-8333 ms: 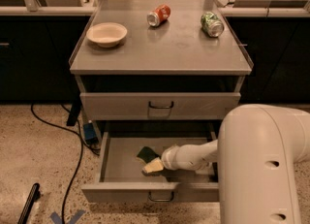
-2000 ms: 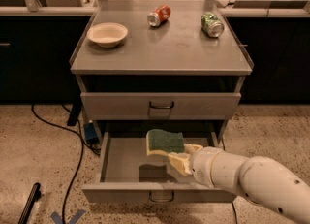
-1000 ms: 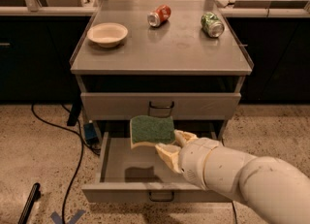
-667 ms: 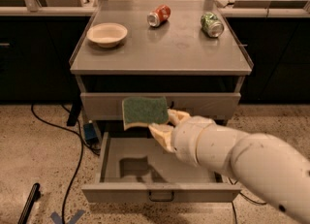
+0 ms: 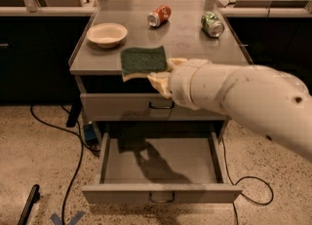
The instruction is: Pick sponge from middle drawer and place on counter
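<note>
My gripper (image 5: 165,71) is shut on the sponge (image 5: 143,60), dark green face up with a pale yellow underside, and holds it at the front edge of the counter (image 5: 180,41), just above it. The big white arm reaches in from the right. The middle drawer (image 5: 161,163) stands pulled open below, with the arm's shadow on its floor. The closed drawer front (image 5: 117,106) above it sits under the counter.
On the counter stand a white bowl (image 5: 107,34) at the back left, a red can (image 5: 159,15) lying at the back middle and a green can (image 5: 212,24) at the back right. Black cables (image 5: 73,136) run over the speckled floor on the left.
The gripper has lifted the sponge out of the open drawer and up past the upper drawer front to the counter's front edge. The drawer stays open.
</note>
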You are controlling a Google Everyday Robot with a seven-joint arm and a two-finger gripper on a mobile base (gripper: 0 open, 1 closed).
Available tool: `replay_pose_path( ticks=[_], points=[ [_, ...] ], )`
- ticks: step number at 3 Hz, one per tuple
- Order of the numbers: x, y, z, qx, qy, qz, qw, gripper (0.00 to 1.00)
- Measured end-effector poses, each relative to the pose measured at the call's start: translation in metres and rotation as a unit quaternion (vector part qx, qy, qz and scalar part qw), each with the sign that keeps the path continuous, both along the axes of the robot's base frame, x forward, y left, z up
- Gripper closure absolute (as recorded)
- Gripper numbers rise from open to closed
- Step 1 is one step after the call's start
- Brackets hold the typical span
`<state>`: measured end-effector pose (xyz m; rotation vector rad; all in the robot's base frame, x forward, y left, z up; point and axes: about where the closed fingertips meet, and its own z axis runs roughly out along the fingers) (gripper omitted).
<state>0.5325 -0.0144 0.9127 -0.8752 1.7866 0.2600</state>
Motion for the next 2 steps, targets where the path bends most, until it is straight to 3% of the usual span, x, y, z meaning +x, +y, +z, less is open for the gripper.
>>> replay_pose_path(
  ticks=[2],
  points=[
    [0.079, 0.001, 0.015, -0.028, 0.009, -0.022, 0.9993, 1.00]
  ],
)
